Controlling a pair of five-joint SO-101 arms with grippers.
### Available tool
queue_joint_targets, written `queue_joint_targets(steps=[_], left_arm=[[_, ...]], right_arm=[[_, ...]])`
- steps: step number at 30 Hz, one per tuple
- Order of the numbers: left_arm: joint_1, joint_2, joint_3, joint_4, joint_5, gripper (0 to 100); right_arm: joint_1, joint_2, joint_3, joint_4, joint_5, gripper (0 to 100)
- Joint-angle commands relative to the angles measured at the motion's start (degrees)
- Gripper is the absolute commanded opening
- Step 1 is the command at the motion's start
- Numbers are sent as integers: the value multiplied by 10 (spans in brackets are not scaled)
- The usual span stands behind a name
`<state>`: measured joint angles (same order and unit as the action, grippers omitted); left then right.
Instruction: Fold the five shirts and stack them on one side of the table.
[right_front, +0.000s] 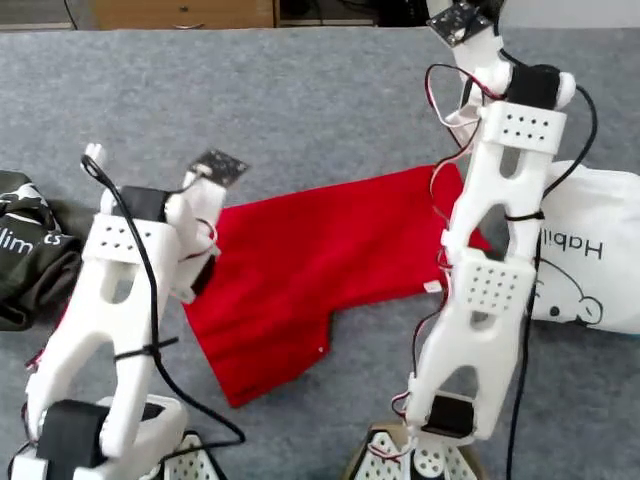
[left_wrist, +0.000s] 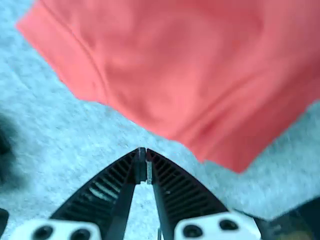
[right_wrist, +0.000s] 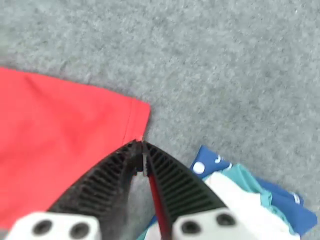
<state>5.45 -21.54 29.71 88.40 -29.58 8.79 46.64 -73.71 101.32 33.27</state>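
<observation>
At the left edge of the grey felt-covered table (right_front: 300, 90) we see a black shirt (right_front: 30, 265) of soft cotton, bunched in a low heap. Next to it is the left arm. The left gripper (left_wrist: 143, 167), a black ribbed pincer, has its jaws drawn together on nothing. It hangs over bare felt just beside the left edge of a red shirt (right_front: 320, 270) of thin knit cotton.

That red shirt lies folded in half lengthwise across the middle of the table, between the two arms, slanting from the front left toward the back right.

The right gripper (right_wrist: 142, 157), black and ribbed like the other, also has its jaws together, with its tip at the shirt's far right corner. We cannot tell whether any hem is caught there.

Just beside that corner lies a heap of blue, teal and white cloth (right_wrist: 240, 192). At the right edge of the table rests a white shirt (right_front: 590, 260) printed with a bear.

We judge the red shirt to be light and limp, with no stiffness to hold a crease. It will drape from any pinch and likely drag on the felt. The stitched hem and corners are thicker than the body cloth, so we would take hold there, low to the table. One corner for each pincer should keep the fold even.
</observation>
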Motion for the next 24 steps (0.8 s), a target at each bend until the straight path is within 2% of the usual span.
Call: queue_joint_targets(steps=[1, 5, 10, 13, 18, 24], left_arm=[[47, -20, 17, 27, -6, 18], [116, -29, 37, 55, -39, 23], [178, -31, 47, 69, -44, 137], [200, -31, 48, 76, -47, 147], [280, -31, 60, 104, -42, 147], [298, -26, 75, 83, -45, 148]], right_arm=[[3, -119, 98, 11, -4, 3], [3, -227, 216, 11, -4, 3], [6, -353, 330, 11, -4, 4], [19, -418, 390, 11, -1, 4], [58, -502, 483, 11, 0, 5], [109, -591, 542, 11, 0, 5]])
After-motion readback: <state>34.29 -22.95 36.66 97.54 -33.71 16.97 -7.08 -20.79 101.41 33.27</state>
